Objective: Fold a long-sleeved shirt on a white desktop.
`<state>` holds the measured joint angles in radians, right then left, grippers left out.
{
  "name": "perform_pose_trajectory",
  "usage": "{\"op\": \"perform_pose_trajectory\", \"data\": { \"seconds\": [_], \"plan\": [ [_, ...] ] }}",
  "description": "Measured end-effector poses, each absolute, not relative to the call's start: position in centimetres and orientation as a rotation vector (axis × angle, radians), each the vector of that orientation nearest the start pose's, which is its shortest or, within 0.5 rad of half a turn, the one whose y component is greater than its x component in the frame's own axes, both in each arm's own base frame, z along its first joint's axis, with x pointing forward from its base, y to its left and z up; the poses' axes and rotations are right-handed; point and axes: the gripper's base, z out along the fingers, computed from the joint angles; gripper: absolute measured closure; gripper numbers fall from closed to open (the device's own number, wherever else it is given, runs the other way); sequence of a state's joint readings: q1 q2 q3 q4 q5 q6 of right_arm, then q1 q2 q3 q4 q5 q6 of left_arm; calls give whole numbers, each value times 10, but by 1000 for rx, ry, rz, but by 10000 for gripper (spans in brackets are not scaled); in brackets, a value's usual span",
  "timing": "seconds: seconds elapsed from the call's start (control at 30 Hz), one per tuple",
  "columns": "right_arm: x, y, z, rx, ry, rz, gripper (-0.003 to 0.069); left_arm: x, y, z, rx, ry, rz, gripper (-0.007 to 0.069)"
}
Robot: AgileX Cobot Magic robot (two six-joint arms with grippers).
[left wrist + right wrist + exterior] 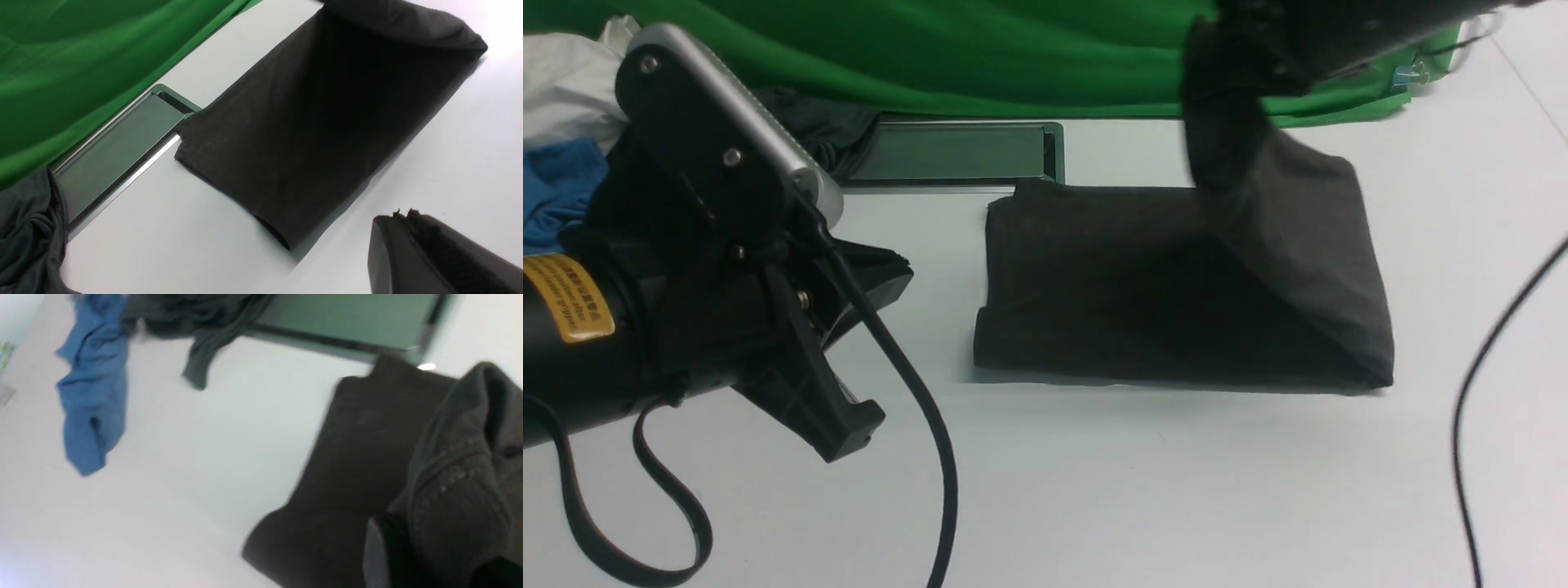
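Note:
The long-sleeved shirt (1127, 286) lies folded into a dark rectangle on the white desktop (1094, 490); no print or label shows. Its right part is lifted into a slanting flap up to my right gripper (1227, 159), which is shut on the cloth high at the back. In the right wrist view the knit fabric (457, 490) drapes over that gripper (408, 543) and hides most of its fingers. My left gripper (886, 273) hovers left of the shirt (310, 122), apart from it. In the left wrist view this gripper (402, 216) is shut with nothing in it.
A green cloth backdrop (980, 57) runs along the back, with a grey recessed panel (956, 153) in front of it touching the shirt's far edge. A slate-grey garment (825, 122), a blue garment (556, 188) and white cloth (564, 82) lie back left. A black cable (1478, 367) hangs at the right.

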<state>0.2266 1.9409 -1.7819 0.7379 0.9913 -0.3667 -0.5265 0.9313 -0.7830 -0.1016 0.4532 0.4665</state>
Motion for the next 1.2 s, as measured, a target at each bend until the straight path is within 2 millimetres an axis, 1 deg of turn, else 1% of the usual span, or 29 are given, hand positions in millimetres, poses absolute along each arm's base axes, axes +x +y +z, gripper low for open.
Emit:
{"op": "perform_pose_trajectory", "data": {
  "seconds": [0.03,0.2,0.37,0.4,0.43,0.53,0.67,0.73,0.77,0.8,0.87,0.9,0.97,1.0,1.03,1.07,1.1,1.13,1.17,1.2],
  "plan": [
    [414,156,315,-434,2435,889,596,165,-101,335,933,1865,-138,606],
    [416,182,307,-481,2439,924,596,165,-101,335,933,1865,-138,606],
    [419,203,291,-519,2457,949,596,165,-101,335,931,1866,-140,606],
    [421,209,286,-528,2464,954,596,165,-101,335,930,1867,-140,606],
    [421,209,286,-527,2463,954,596,165,-101,335,930,1867,-140,606],
    [423,220,272,-542,2484,970,596,165,-101,335,929,1867,-141,606],
    [423,228,265,-537,2492,983,590,165,-101,335,929,1867,-141,606],
    [423,232,265,-518,2490,994,552,165,-101,335,929,1867,-141,606],
    [422,234,265,-505,2490,1006,512,165,-101,335,929,1867,-141,606],
    [422,234,265,-502,2491,1007,503,165,-101,335,929,1867,-141,606],
    [423,237,267,-444,2482,1034,337,165,-101,335,930,1868,-141,606],
    [423,237,267,-438,2482,1038,323,165,-101,335,930,1868,-141,606],
    [422,237,272,-408,2473,1056,165,165,-101,334,932,1871,-141,606],
    [422,237,273,-405,2470,1059,148,165,-101,334,933,1873,-141,606],
    [420,235,281,-408,2454,1063,111,165,-100,334,935,1877,-141,606],
    [418,235,285,-416,2450,1065,107,165,-100,334,935,1877,-141,606],
    [416,232,292,-426,2435,1063,112,165,-100,334,935,1877,-141,606],
    [412,227,304,-453,2417,1044,139,165,-100,334,936,1878,-141,606],
    [409,221,312,-486,2412,1014,183,164,-100,333,936,1879,-141,606],
    [407,220,316,-499,2407,996,192,164,-100,333,936,1879,-141,606]
  ]
}}
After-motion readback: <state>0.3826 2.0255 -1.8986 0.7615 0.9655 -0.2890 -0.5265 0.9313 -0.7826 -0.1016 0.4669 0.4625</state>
